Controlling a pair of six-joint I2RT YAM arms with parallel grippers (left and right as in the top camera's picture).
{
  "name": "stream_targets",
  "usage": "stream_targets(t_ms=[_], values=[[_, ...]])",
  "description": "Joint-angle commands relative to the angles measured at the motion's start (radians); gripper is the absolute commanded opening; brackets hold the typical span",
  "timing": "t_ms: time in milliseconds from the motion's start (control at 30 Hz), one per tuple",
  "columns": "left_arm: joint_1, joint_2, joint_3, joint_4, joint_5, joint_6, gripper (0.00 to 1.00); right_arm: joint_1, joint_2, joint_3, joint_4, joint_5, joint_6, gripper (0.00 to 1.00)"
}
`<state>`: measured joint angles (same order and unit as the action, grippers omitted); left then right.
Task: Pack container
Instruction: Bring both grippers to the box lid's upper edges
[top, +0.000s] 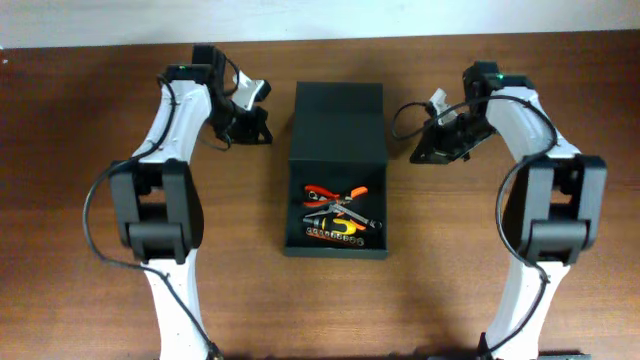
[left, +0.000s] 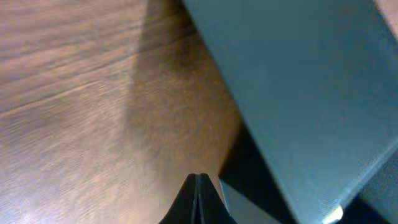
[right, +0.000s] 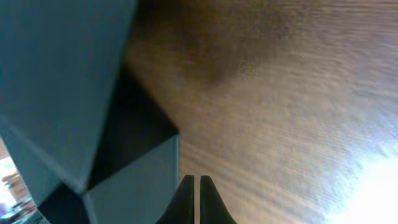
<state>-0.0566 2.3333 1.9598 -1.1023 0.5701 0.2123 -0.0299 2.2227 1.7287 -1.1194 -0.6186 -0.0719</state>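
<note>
We see tools (top: 338, 212) packed in the container (top: 335, 250) between our left claw (left: 199, 190) and right claw (right: 193, 190), both clenched empty; lid (top: 338, 115) unclosed.

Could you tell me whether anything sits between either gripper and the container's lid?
Nothing visible does: only bare table separates the left gripper and the right gripper from the raised lid of the container.
</note>
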Motion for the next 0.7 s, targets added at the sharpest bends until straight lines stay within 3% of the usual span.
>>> stream_targets(t_ms=[0,300,667], values=[[0.001,0.051,0.003,0.022,0.090,-0.007,0.02,0.005,0.058,0.063,0.029,-0.132,-0.022,0.04],[0.001,0.119,0.003,0.124,0.175,-0.044,0.02,0.013,0.140,0.076,0.209,-0.203,0.052,0.04],[0.000,0.156,0.003,0.180,0.214,-0.067,0.02,0.050,0.157,0.076,0.283,-0.231,0.055,0.04]])
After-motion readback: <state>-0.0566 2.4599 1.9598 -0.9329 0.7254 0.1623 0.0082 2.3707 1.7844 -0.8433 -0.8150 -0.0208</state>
